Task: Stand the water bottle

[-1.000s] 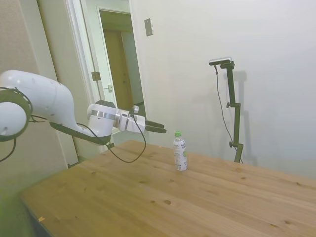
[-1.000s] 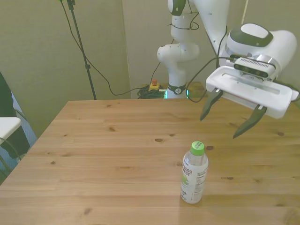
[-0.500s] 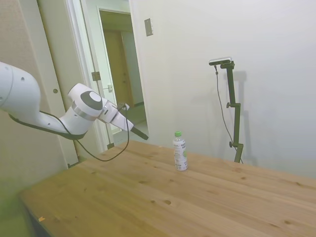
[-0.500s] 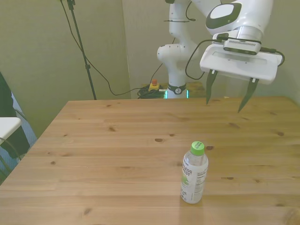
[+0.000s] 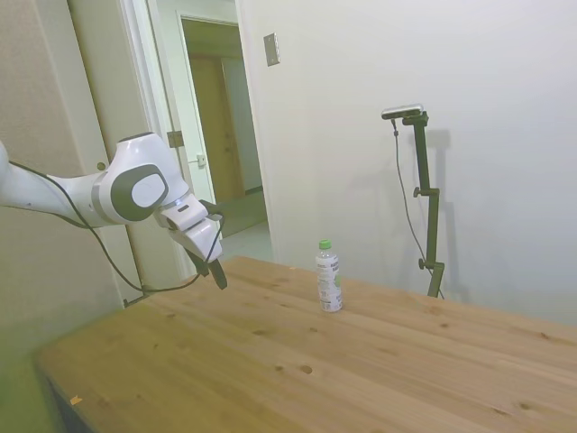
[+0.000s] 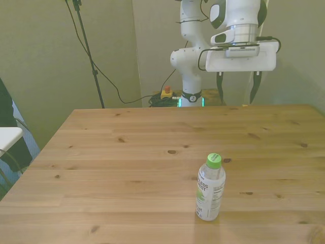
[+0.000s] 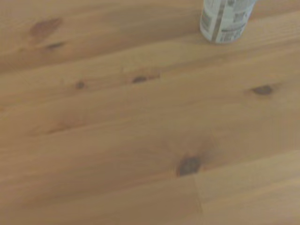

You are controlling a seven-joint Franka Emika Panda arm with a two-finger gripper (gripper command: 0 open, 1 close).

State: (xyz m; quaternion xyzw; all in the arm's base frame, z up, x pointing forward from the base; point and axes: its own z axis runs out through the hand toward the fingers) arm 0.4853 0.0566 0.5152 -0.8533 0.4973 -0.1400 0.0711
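On the tabletop, toward the near edge in the front view and a bit right of centre, the water bottle is seen upright: base flat on the wood, green cap up, label facing the camera. In the side view it stands alone near the far side of the wood, nothing touching it. Only its lower body is caught in the wrist view, w/ the base resting square on the planks.

The tool is held high over the far edge of the tabletop, well apart from the bottle, fingers pointed down and spread wide, nothing gripped. In the side view it hangs just above the tabletop's left end.

Judged from this, the standing itself appears done, and the step in hand is prob. a retreat/clear-off. To do it well:
- arm to be kept high and away from the bottle; no sweep across its position.
- cable loop under the wrist to be kept clear of the wood and the cap.
- tabletop not to be bumped, since a light, tall bottle is likely tipped by a small knock.
- if any re-grasp were needed, approach would best be made from the side, at label height, w/ the tool kept wide until around the body.
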